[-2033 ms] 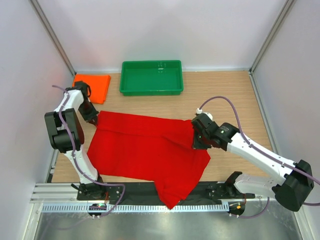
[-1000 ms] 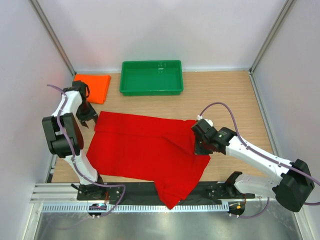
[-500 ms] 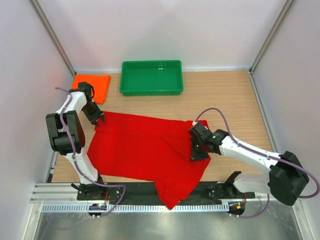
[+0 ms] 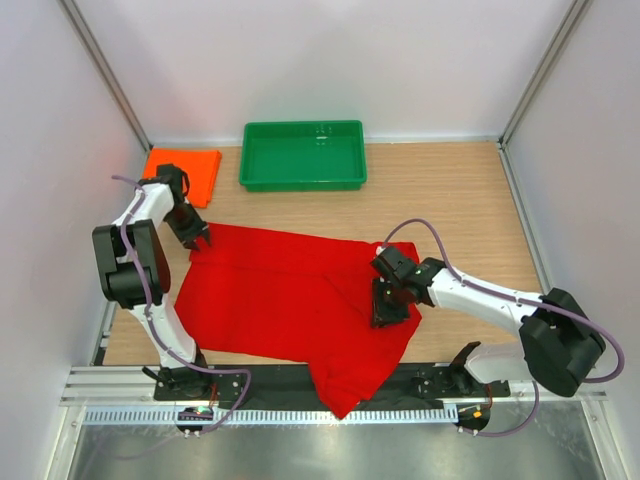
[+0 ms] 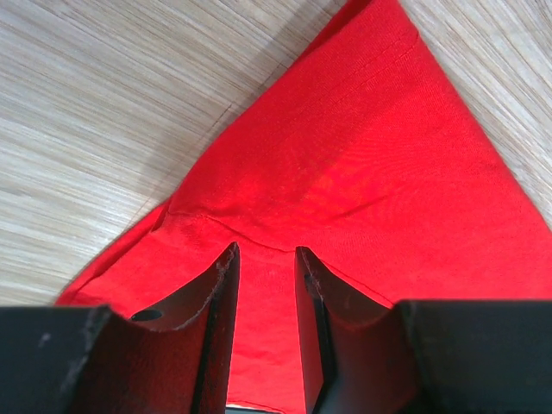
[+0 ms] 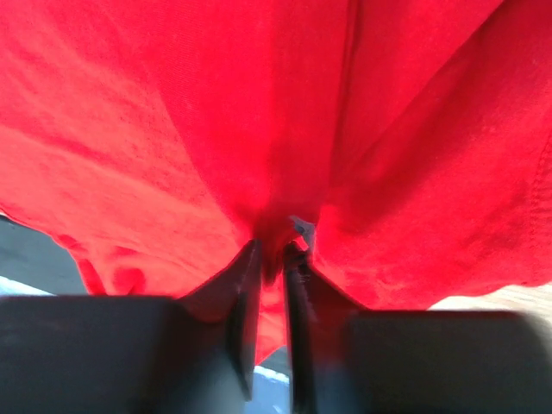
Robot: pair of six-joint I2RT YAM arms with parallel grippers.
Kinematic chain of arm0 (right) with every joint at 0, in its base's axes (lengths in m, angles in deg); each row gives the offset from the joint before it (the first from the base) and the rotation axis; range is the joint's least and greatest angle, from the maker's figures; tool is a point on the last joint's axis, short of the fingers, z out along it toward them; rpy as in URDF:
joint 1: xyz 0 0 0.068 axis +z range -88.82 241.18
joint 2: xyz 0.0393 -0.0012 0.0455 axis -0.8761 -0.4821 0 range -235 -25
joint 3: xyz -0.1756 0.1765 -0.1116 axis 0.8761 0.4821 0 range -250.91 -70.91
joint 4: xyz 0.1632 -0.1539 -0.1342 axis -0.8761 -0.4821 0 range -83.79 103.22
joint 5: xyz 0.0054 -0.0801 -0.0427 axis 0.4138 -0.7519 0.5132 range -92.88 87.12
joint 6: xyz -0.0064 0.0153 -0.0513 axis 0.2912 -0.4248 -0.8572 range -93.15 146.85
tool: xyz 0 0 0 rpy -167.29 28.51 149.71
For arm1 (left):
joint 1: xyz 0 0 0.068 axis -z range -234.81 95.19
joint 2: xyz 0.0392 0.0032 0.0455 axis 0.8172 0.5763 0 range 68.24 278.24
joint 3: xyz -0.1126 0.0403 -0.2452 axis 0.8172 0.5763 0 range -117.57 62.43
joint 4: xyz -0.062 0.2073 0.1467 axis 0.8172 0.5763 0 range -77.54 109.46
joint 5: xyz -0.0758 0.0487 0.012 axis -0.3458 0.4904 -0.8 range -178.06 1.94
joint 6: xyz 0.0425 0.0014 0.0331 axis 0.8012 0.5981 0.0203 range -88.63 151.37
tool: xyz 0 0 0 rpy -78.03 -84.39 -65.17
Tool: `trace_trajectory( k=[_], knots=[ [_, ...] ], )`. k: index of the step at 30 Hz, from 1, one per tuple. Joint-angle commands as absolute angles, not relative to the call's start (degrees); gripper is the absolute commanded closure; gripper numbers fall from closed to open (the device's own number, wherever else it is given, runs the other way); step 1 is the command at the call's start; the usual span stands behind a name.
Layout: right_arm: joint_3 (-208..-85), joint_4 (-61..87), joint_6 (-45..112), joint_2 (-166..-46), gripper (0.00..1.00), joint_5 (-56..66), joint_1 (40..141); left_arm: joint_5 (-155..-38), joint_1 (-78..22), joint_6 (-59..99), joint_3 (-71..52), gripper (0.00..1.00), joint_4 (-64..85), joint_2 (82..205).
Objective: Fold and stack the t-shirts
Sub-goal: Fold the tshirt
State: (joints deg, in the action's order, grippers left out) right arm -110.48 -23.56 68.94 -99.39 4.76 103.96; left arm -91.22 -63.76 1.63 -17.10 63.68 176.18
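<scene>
- The bright red cloth t-shirt (image 4: 280, 300) is lying spread across the near middle of the wooden table (image 4: 450, 200).
- The right gripper (image 6: 276, 243), fingers slightly parted, is low over its right part.
- The left gripper (image 5: 266, 252), fingers narrowly parted, is poised over its far-left corner.
- The folded orange cloth t-shirt (image 4: 185, 172) is lying beside the green plastic tray (image 4: 246, 160).

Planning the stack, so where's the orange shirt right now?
In the top view, the orange shirt lies folded at the far left, just left of the green tray.
</scene>
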Motion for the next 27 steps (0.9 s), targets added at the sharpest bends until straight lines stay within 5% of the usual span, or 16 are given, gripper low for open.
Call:
trace_trajectory(
  k=[1, 5, 12, 27],
  knots=[
    [-112.03, -23.87, 68.08, -98.57, 0.69, 4.15, 103.37, -92.63, -63.68, 1.84, -17.99, 0.67, 62.38, 176.00],
    [-116.95, -26.51, 65.62, -97.95, 0.49, 2.83, 95.22, -92.98, -63.25, 1.84, -18.26, 0.67, 61.76, 176.08],
    [-125.21, -23.88, 62.36, -103.56, 0.38, 8.80, 76.05, -96.49, -63.07, 0.87, -19.75, 0.69, 59.84, 177.49],
    [-140.87, -21.85, 64.12, -124.31, 0.38, 12.41, 66.19, -99.58, -63.07, -3.96, -24.06, 0.69, 55.08, 183.46]
  ],
)
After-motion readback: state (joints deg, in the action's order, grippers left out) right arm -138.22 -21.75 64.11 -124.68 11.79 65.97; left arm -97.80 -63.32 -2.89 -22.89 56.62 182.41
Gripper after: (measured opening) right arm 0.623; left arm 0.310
